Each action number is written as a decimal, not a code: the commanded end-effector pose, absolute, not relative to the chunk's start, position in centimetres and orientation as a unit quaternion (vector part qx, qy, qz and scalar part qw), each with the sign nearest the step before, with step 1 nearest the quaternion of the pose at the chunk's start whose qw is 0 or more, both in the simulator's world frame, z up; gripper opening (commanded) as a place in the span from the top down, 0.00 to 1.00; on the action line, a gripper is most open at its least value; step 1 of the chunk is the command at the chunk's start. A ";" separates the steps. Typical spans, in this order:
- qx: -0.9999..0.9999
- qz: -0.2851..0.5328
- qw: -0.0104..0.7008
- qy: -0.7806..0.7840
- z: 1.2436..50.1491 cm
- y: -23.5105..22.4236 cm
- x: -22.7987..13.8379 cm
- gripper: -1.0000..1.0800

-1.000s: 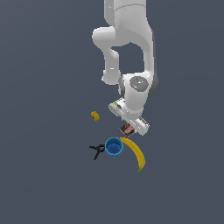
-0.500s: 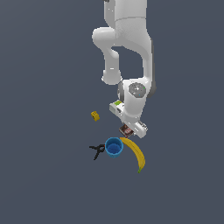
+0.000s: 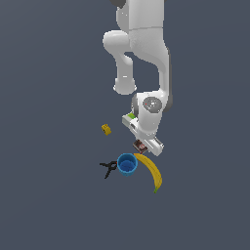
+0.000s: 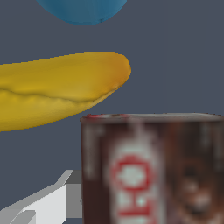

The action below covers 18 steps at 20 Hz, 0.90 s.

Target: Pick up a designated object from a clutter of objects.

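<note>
The gripper [image 3: 144, 144] is down over the brown box [image 3: 140, 145], with one pale finger [image 4: 48, 199] right beside the box's side in the wrist view; whether it has closed on the box cannot be told. Across the exterior view from the left lie one yellow block [image 3: 106, 129], one black clamp [image 3: 108, 167], one blue cup [image 3: 127, 163], the box, one banana [image 3: 152, 171]. A green-labelled item [image 3: 130, 116] peeks from behind the arm.
</note>
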<state>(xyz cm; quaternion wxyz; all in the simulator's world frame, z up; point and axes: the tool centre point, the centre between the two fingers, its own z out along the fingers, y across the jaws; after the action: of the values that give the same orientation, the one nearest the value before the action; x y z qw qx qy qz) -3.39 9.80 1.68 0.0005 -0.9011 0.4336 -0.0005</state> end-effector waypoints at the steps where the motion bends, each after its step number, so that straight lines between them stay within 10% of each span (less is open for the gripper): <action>1: -0.901 0.000 0.000 0.434 1.6 9.7 -3.4 1.00; 18: -0.901 -0.001 0.001 0.434 4.1 8.7 -3.2 1.00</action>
<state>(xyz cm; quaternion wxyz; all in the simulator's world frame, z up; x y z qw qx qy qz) -3.26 9.00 3.43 0.0004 -0.9012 0.4333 -0.0001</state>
